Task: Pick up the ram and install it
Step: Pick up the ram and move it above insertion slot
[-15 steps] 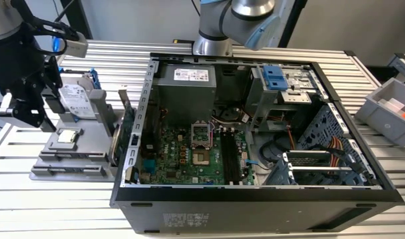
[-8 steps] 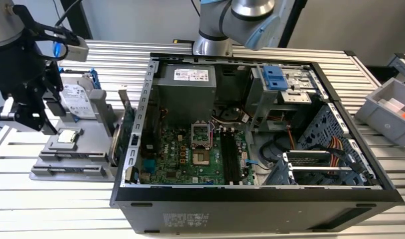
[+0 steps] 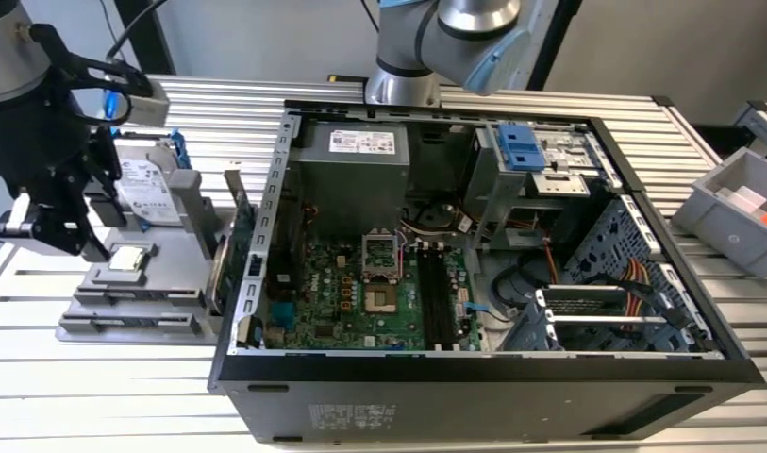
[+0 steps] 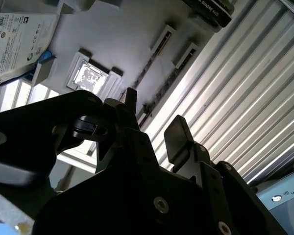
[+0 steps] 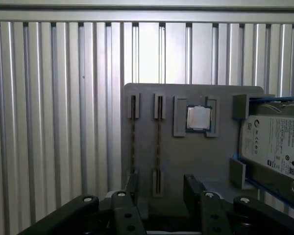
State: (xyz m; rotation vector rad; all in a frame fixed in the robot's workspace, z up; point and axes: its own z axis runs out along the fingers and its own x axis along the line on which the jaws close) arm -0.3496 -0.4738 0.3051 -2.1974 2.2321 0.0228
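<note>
Two ram sticks stand on edge in narrow slots of a grey holder block (image 5: 186, 161). They show as thin dark lines, one ram (image 5: 159, 142) and a second ram (image 5: 133, 142) beside it. In the second wrist view a ram (image 4: 154, 98) runs along the same block. My gripper (image 5: 161, 188) hovers above the block, open, and its black fingers (image 5: 193, 188) straddle the line of the nearer stick without touching it. In the exterior view my gripper (image 3: 56, 241) hangs over the holder block (image 3: 131, 302), at that view's left of the open computer case (image 3: 484, 377). The motherboard's black memory slots (image 3: 436, 302) lie inside the case.
The holder block also carries a small square silver chip (image 5: 199, 117) and a silver hard drive with blue clips (image 5: 274, 147). Everything rests on a ribbed metal table (image 5: 54, 122). A grey bin (image 3: 736, 203) stands at the exterior view's right. The arm's base (image 3: 415, 57) rises behind the case.
</note>
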